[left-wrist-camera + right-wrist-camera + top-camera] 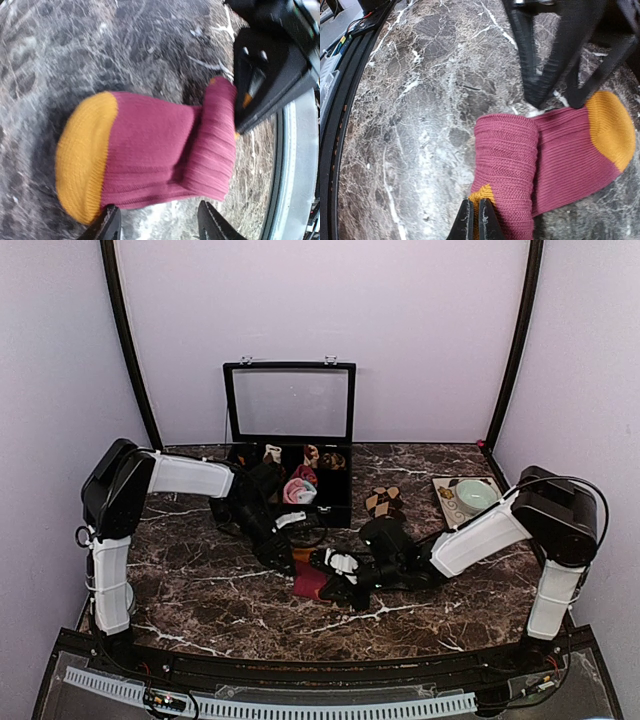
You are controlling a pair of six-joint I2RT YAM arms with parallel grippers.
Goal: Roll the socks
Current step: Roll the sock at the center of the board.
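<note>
- My right gripper [476,215] has its fingers almost together. It pinches the edge of the rolled cuff end of the long ribbed magenta sock [560,160] with the orange toe.
- That sock lies flat on the dark veined marble table [420,125], between my two arms.
- My left gripper [157,217] is spread open and holds nothing. Its tips seem to press at the sock's edge near the toe.
- The pinch looks thin, so if I turn the roll it may slip out and spring open.
- If my left tips do not pin the toe end, I judge the whole sock will drag over the smooth marble instead of winding.
- My grippers work close together, so a careless turn could knock them.
- I cannot tell how much fabric sits between my right fingers, since the frame cuts them off.
- I also cannot tell whether one sock or two lie stacked.
- The brown-and-beige diamond-pattern sock [385,502] lies well apart, too small to read.
</note>
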